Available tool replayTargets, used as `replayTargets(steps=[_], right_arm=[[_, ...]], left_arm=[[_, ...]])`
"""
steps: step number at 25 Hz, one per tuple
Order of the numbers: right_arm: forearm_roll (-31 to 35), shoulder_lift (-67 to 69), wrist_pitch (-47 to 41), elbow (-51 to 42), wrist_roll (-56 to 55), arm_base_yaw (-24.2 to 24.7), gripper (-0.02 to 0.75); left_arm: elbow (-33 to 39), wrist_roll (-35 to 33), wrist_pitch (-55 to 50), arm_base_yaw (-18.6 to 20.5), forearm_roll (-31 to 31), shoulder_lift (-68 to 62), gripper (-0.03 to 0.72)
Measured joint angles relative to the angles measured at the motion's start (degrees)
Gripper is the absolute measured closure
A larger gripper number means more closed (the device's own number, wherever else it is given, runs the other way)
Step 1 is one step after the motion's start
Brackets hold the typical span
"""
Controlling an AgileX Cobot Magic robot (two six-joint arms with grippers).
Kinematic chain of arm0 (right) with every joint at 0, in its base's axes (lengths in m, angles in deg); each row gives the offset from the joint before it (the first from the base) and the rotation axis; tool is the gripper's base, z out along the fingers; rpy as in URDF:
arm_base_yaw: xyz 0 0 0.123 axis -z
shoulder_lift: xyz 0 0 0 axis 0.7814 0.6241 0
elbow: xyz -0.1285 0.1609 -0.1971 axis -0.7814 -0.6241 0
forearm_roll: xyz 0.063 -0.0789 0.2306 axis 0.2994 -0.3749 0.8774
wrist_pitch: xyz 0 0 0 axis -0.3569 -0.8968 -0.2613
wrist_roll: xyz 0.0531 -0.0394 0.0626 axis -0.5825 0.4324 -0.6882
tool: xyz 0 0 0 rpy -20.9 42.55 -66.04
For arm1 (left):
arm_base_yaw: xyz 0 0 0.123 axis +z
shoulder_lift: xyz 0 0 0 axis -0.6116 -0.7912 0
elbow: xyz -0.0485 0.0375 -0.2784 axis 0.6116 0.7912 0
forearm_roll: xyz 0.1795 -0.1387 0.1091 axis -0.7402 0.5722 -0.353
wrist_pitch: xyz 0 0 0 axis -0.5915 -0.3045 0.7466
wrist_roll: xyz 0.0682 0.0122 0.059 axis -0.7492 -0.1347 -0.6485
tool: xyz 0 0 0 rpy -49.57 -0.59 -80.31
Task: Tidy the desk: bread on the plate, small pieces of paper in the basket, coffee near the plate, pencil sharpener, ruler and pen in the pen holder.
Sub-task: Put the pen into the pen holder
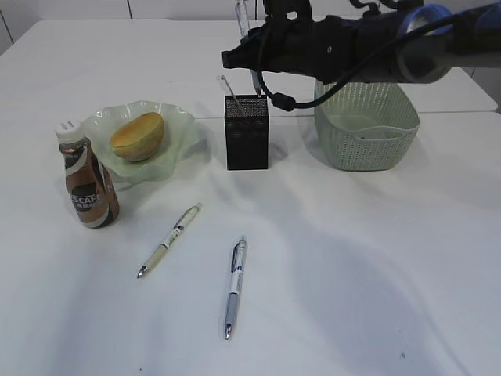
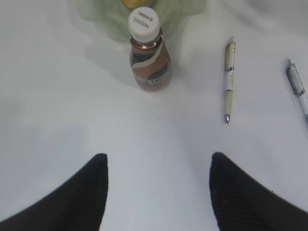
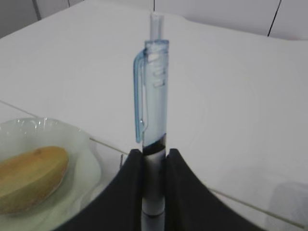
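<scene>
Pens are what remains to be dealt with, and one of them, a clear pale-blue clip pen, stands upright between the closed-in fingers of the right gripper, held by its lower barrel with the clip end up; in the exterior view that arm reaches across from the right, above the black mesh pen holder, and I judge the upright hold is meant to let the pen drop straight into the cup. Something thin and clear already pokes from the holder's mouth, probably the ruler, though I cannot tell for sure, and it may crowd the drop. Two more pens lie flat on the white desk in front of the holder: a cream-barrelled pen and a blue-and-white pen, near each other but apart. Beyond them to the left, the bread sits on the ruffled green plate, with the coffee bottle just beside its rim. Right of the holder stands the sage-green basket. Hovering high over bare desk, the left gripper has its jaws spread wide and empty, facing the bottle.
</scene>
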Motion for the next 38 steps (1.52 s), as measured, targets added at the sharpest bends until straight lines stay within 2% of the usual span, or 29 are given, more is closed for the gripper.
replayTargets(steps=[7,10,16,32,38], right_arm=[[0.2,0.0,23.7,-11.1,-2.0,0.1,0.626],[-0.3,0.0,29.2,-13.5,-2.9,0.1,0.626],[-6.3,1.7,33.4,-13.6,-5.6,0.1,0.626],[-7.9,7.0,39.5,-13.7,-7.2,0.1,0.626],[-13.4,7.0,40.4,-13.7,-11.7,0.1,0.626]], left_arm=[[0.0,0.0,3.3,0.0,-0.2,0.0,0.222],[0.0,0.0,4.2,0.0,-0.4,0.0,0.222],[0.0,0.0,4.9,0.0,-0.5,-1.4,0.222],[0.0,0.0,6.8,0.0,-0.5,-2.7,0.222],[0.0,0.0,7.4,0.0,-0.5,-2.7,0.222]])
